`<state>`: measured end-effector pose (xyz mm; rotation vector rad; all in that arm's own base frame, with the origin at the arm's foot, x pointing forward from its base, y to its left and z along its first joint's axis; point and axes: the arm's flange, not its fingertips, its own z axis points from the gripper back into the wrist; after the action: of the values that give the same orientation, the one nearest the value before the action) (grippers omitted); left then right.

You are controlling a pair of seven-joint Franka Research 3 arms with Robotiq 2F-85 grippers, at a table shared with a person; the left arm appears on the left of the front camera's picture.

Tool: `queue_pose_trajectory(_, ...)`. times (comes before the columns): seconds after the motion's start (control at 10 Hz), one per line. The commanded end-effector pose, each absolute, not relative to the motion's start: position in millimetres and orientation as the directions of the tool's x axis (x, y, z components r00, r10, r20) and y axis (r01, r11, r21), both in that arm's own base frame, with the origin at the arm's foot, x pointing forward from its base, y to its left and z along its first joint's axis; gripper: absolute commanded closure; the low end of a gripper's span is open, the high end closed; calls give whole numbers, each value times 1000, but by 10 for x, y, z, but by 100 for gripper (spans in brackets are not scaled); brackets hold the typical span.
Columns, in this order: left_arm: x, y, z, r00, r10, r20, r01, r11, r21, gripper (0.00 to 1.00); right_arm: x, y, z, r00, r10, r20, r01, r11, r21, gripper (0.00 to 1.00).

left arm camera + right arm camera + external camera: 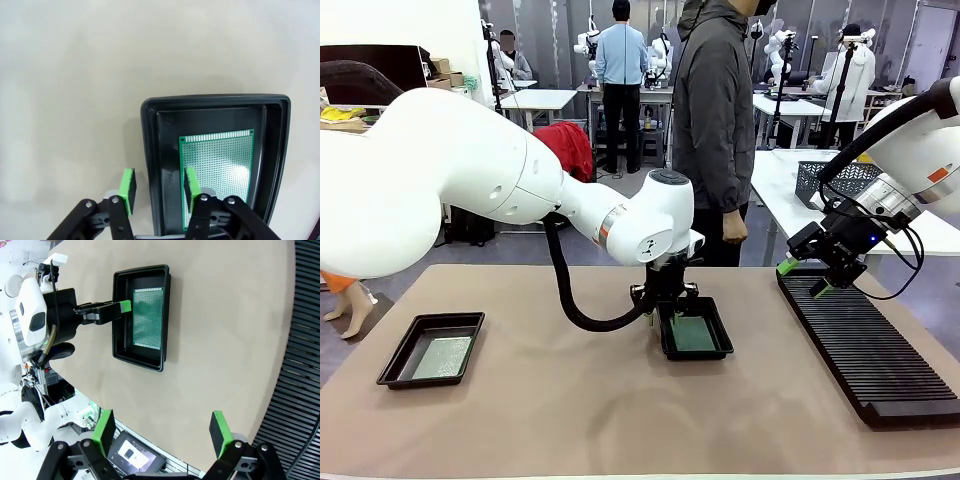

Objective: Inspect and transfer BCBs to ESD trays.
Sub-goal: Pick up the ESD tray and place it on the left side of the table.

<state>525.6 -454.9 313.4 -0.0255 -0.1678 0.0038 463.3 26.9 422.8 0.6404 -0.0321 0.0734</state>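
Note:
A black ESD tray (720,345) sits mid-table with a green BCB (692,333) flat on its floor. My left gripper (665,305) hangs over this tray's left wall. In the left wrist view the left gripper (159,187) straddles the tray's (215,100) wall, one pad outside, one pad inside beside the BCB (217,165), with a small gap still showing at the outer pad. A second ESD tray (395,370) at the left holds another BCB (442,357). My right gripper (810,275) hovers open and empty over the rack's far end; it is wide open (162,432), looking down on the tray (120,315) and BCB (147,317).
A long black ribbed rack (870,350) lies along the right side of the table. A grey wire basket (835,180) stands on the table behind it. A person (715,120) stands at the far edge, one hand (735,228) hanging down. Bare tabletop lies between the trays.

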Motion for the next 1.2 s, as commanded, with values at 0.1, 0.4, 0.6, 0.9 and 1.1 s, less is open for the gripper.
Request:
queue_pose_trajectory(0.1,5345,-4506,3125,992,-20,121,22,1000,-14,60,4630,291,4238,998,33,47,-54,804,593,0)
queue_pose_trajectory(0.4,5393,-4504,3092,994,-25,109,27,1000,-12,92,4630,291,4238,998,33,47,-54,804,593,0)
queue_pose_trajectory(0.6,5403,-4506,3088,994,-22,111,24,1000,-15,100,4630,291,4238,998,33,47,-54,804,593,0)
queue_pose_trajectory(0.9,5422,-4489,3072,994,-18,103,20,1000,-16,100,4630,291,4238,998,33,47,-54,804,593,0)
queue_pose_trajectory(1.1,5437,-4484,3083,995,-19,96,21,1000,-17,100,4630,291,4238,998,33,47,-54,804,593,0)
